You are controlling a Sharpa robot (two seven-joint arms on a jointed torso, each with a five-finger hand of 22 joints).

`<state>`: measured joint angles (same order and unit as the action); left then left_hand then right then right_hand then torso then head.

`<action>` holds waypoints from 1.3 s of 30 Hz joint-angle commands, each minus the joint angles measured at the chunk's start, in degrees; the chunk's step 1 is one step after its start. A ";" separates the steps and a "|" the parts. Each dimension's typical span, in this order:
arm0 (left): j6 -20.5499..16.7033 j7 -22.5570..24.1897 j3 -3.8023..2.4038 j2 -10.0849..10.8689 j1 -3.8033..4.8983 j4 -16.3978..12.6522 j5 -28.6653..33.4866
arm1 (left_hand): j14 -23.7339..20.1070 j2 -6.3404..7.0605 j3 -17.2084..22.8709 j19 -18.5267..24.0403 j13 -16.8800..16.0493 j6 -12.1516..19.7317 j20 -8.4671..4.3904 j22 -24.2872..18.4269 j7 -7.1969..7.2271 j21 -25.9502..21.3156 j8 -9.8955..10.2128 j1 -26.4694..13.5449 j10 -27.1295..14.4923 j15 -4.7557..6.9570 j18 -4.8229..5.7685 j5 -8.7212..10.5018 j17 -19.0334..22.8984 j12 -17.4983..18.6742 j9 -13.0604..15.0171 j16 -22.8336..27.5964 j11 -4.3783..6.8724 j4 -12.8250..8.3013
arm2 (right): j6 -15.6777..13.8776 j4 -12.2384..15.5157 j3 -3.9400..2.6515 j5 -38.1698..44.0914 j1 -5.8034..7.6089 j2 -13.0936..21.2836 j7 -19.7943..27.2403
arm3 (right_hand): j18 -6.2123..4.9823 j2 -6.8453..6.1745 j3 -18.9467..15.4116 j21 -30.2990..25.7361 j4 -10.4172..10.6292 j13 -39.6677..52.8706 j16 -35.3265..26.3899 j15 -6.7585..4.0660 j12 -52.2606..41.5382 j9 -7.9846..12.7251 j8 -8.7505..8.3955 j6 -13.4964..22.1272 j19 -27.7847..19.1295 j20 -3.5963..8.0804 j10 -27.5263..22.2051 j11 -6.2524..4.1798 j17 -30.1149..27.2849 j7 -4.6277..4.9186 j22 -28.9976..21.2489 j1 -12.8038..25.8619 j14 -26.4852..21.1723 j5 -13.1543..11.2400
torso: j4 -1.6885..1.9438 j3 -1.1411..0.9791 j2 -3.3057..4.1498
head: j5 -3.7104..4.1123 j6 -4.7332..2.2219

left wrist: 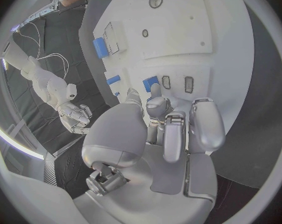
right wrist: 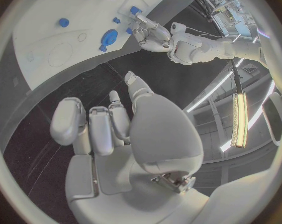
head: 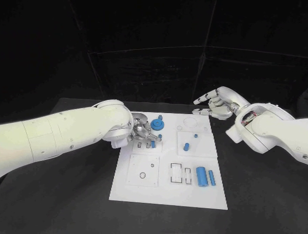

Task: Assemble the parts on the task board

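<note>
Now, left hand (head: 144, 132) at the task board (head: 169, 195).
Its fingers close around a blue part (left wrist: 150, 83); the right hand (head: 217, 107) hovers off the board, fingers apart, holding nothing.

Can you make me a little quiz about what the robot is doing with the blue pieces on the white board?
1. True or false: the right hand is holding a blue part.
2. Which hand is over the task board? A) left hand B) right hand C) both
3. Fill in: the two blue cylinders lie on the board's near edge, towards the robot's ____ side.

Key
1. False: it hangs beyond the board's far right corner with nothing in it.
2. A: its fingers are at small blue parts on the board's far left area.
3. right
</note>
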<state>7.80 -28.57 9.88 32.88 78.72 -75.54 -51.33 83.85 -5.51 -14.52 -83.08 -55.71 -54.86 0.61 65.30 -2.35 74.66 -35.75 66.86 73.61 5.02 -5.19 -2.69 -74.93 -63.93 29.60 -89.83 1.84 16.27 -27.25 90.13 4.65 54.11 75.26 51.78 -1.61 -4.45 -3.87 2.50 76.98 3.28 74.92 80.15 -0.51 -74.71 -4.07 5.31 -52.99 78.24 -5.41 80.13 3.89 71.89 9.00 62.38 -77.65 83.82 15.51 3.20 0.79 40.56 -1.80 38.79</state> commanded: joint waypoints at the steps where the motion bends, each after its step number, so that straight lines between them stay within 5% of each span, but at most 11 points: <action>1: 1.87 -0.62 -0.01 -0.34 0.19 0.47 -1.23 | 6.15 -0.34 -0.07 0.14 -0.17 0.43 0.22 0.12 0.12 0.23 -0.28 0.17 0.04 0.25 0.67 -0.09 -15.07 -0.27 0.12 -0.17 -0.07 -0.25 | 0.44 0.00 -0.04 0.02 0.13 -0.10 -0.40 | -0.82 0.44 -0.07 -0.33 -0.11 1.66 -0.24 -0.40 0.11 -0.05 0.29 -0.35 0.07 0.28 0.08 -0.23 0.07 -0.17 -0.03 -0.10 2.48 0.25 | 0.04 -0.01 0.02 | -0.05 0.20; 39: 5.69 -1.07 0.21 -2.97 0.31 3.26 -2.96 | 6.15 -0.40 0.22 0.33 -0.81 1.07 0.29 1.13 0.16 0.96 -1.33 1.87 0.20 0.24 0.75 -0.09 -15.07 -1.04 1.30 -0.17 -0.04 -1.21 | 1.06 -0.73 -0.04 0.04 0.13 -0.78 -0.78 | -0.88 0.55 -0.13 -0.54 -0.03 1.49 -0.40 -0.41 0.29 -0.03 0.33 -0.35 -0.02 0.30 -0.03 -0.24 -0.15 -0.17 -0.39 0.06 2.46 0.59 | 0.02 0.02 0.06 | 0.00 1.13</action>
<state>12.16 -29.24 10.11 30.00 78.92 -72.28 -53.55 83.85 -6.01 -14.25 -82.90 -56.47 -54.24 0.79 66.39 -2.14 75.34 -36.86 68.31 73.61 5.01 -5.23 -2.69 -74.91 -64.80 30.89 -89.82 1.84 15.38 -26.57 89.38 4.66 54.12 75.26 51.06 -2.43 -4.44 -3.88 2.50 76.72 3.29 74.92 79.93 -0.51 -74.71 -4.06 5.31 -52.99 78.24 -5.41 80.14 3.89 71.80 9.00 62.05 -77.66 83.83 15.85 3.20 0.80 40.62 -1.81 39.87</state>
